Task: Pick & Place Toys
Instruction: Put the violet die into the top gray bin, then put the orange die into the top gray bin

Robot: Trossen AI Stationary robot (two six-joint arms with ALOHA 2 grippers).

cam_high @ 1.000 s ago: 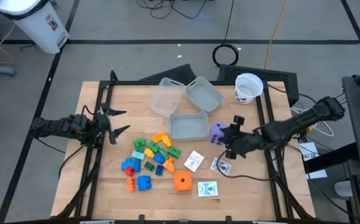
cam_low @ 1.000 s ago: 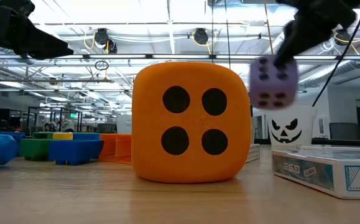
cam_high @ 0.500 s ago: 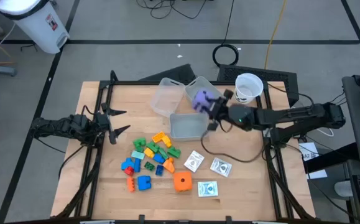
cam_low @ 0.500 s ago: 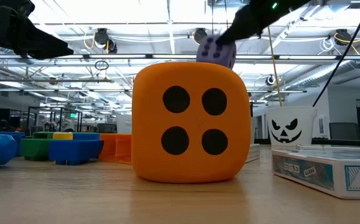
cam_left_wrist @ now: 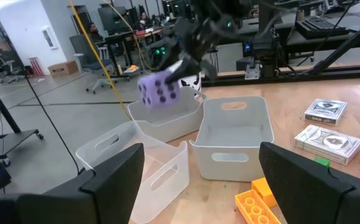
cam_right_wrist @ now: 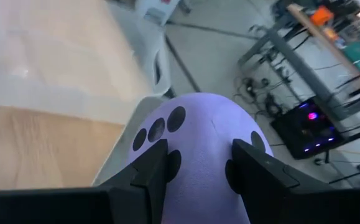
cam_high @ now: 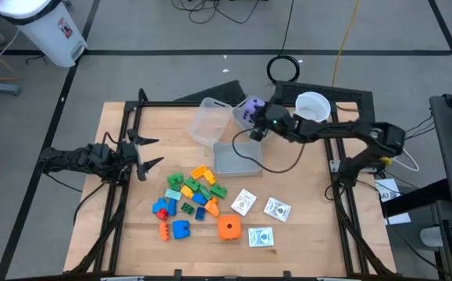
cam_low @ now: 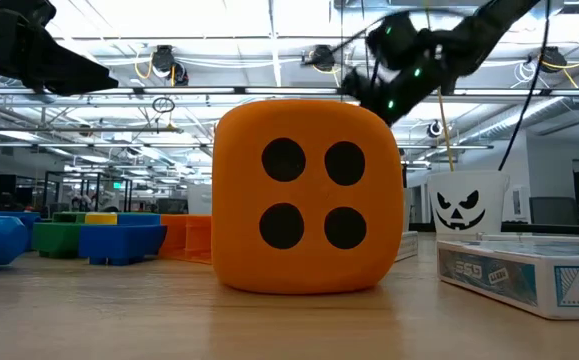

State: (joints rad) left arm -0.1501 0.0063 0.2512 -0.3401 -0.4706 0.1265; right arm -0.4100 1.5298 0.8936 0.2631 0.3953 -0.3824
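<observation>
My right gripper is shut on the purple dotted die, which it holds in the air over the far clear bin; the left wrist view shows the die above that bin's rim. On the table lie a pile of coloured blocks, an orange die and three white cards. At the table's left edge my left gripper stands open and holds nothing. My right gripper pinches the purple die by two opposite faces between its two fingers. The fingers come from the table's right, slanting a little downward. The die is lifted clear, over the far bin.
Three clear bins stand together at the table's far middle: one on the left, the far one, and a nearer one. A white cup with a pumpkin face stands at the far right. The right arm's cable loops over the nearer bin.
My right gripper has swung with the purple die from the table's right middle toward the far edge and the left, turning on the way. The die, clear of the table throughout, now hangs over the far bin.
</observation>
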